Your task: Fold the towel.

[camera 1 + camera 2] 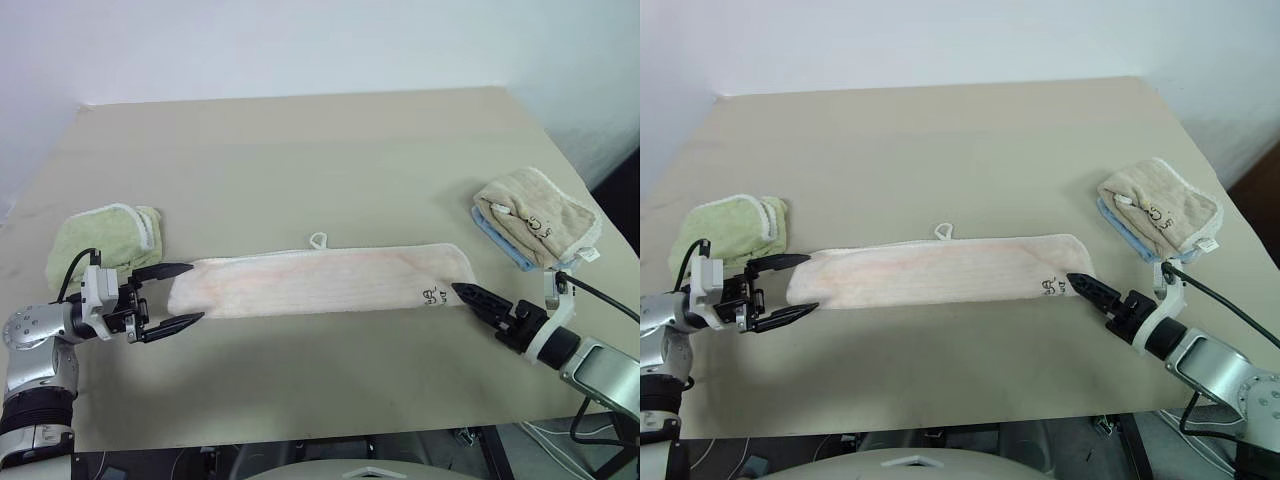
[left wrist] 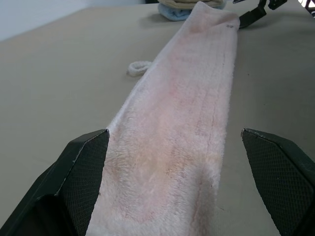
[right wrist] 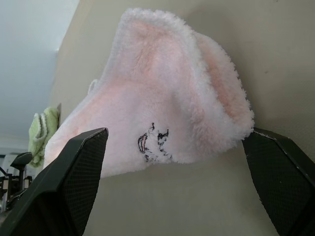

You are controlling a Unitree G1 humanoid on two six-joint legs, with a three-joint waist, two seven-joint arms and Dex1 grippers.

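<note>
Pink, fluffy towel (image 1: 320, 280), folded long and thin, flat on the worktop (image 1: 300, 160). Probably soft, light and floppy; best pinched at both short ends. Left gripper (image 1: 178, 296) at one end, right gripper (image 1: 462, 291) at the other, fingers spread wide, holding nothing.

No legible text on anything

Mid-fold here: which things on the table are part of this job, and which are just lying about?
Job: pink towel, left gripper and right gripper, both open at its ends.
Lying about: green towel, tan towel on a blue cloth.
</note>
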